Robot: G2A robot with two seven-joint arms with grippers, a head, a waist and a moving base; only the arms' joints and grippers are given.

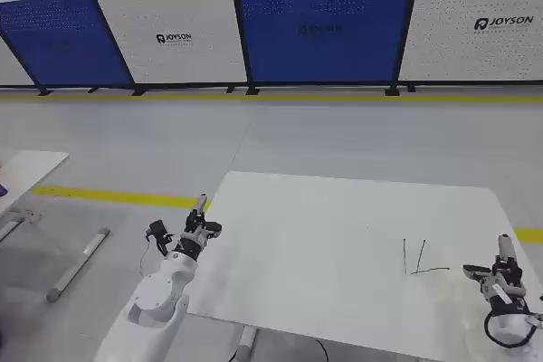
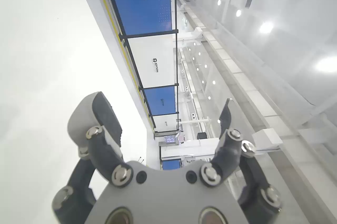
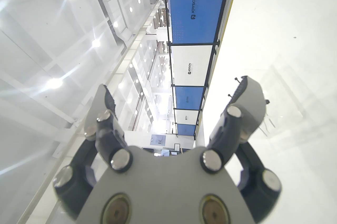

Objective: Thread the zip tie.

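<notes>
Thin black zip ties (image 1: 414,258) lie loose on the white table (image 1: 344,244), toward its right side. My right gripper (image 1: 494,261) hangs at the table's right edge, a short way right of the ties, open with nothing between its fingers. In the right wrist view the gripper (image 3: 173,96) points off toward the far wall, and the zip ties' heads (image 3: 237,79) peek out beside one fingertip. My left gripper (image 1: 202,214) is at the table's left edge, far from the ties. In the left wrist view it (image 2: 165,117) is open and holds nothing.
Blue and white panels (image 1: 326,36) stand along the far wall behind a yellow floor line. Another white table (image 1: 18,176) stands at the far left. The wide middle of the work table lies between my two arms.
</notes>
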